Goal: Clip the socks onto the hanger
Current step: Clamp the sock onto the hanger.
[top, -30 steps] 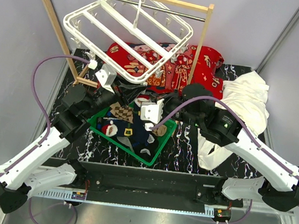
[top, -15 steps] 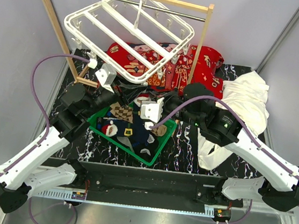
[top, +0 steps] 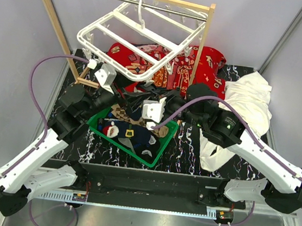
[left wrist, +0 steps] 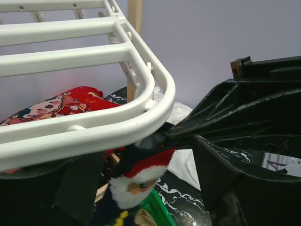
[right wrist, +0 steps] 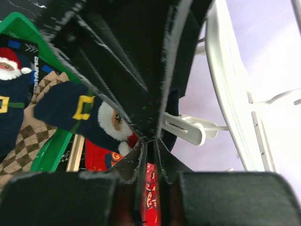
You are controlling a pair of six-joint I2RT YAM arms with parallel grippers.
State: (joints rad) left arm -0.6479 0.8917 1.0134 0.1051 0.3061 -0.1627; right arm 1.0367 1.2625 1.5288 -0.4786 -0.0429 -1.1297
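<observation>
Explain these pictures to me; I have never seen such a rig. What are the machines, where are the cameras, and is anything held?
Two robot arms are bolted at the near edge of a black table, each ending in a two-finger gripper. One picture looks down from above; the other two come from cameras on the wrists. On the table are a green basket of socks, a red cloth and a white cloth. A white hanger hangs from a wooden rack. The left gripper is open, with a Santa sock hanging between its fingers under the hanger's rim. The right gripper is nearly shut beside a white clip; whether it pinches anything I cannot tell.
</observation>
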